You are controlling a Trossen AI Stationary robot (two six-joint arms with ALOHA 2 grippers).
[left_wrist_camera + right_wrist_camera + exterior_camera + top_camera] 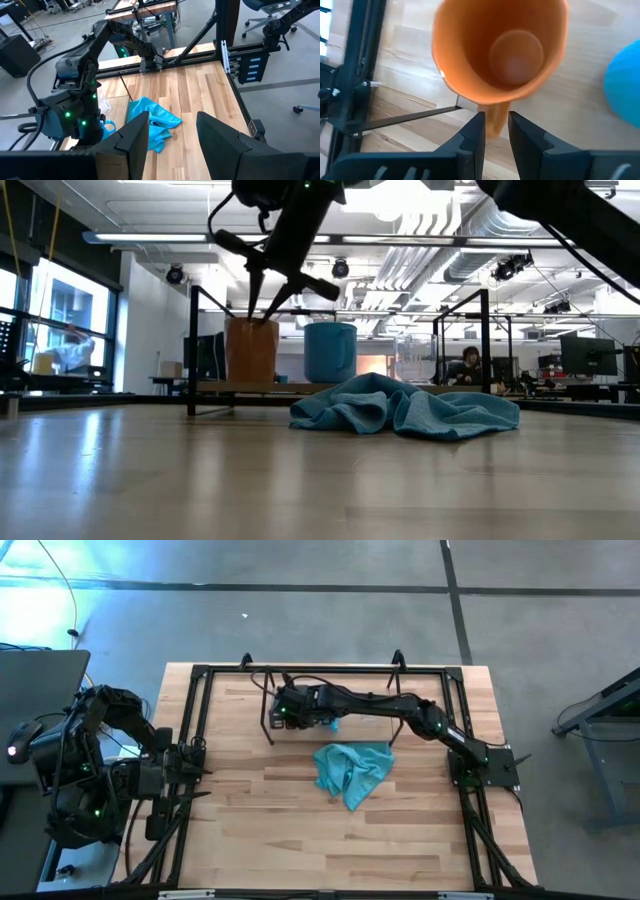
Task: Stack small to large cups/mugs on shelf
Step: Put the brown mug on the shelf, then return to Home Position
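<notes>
Office ceiling pipes are showing behind the shelf, where the right gripper is just above the orange mug handle beside the blue mug, teal cloth lying in front, left gripper idling open.

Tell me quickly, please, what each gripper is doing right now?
Left gripper: open, holding nothing, parked at the table's left edge.
Right gripper: fingers slightly open just above the orange-brown mug handle, on the shelf.

A glossy orange-brown handled mug stands beside a bright blue handled mug on the low black wire-frame shelf. A crumpled teal cloth lies on the pale, striped wooden table.
</notes>
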